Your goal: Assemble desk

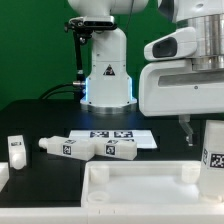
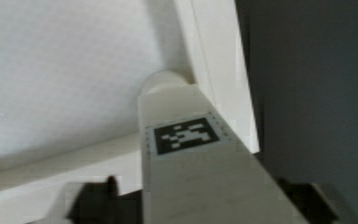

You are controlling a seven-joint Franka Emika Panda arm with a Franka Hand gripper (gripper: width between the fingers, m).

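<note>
White plastic leg, with a black-and-white square tag on its face, stands upright, long axis vertical, at the corner of the tabletop panel at the exterior view's right. The pincer straddles it, one finger each side, but I cannot tell whether it grips or stands loose. Two more tagged legs lie sideways on the dark surface by the marker board.

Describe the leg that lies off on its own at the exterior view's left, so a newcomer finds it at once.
Start at the robot's white base at the back, then come forward to the marker board. Two legs lie on their sides at its front edge. Further to the exterior view's left, the lone leg lies on its side, apart from both.
</note>
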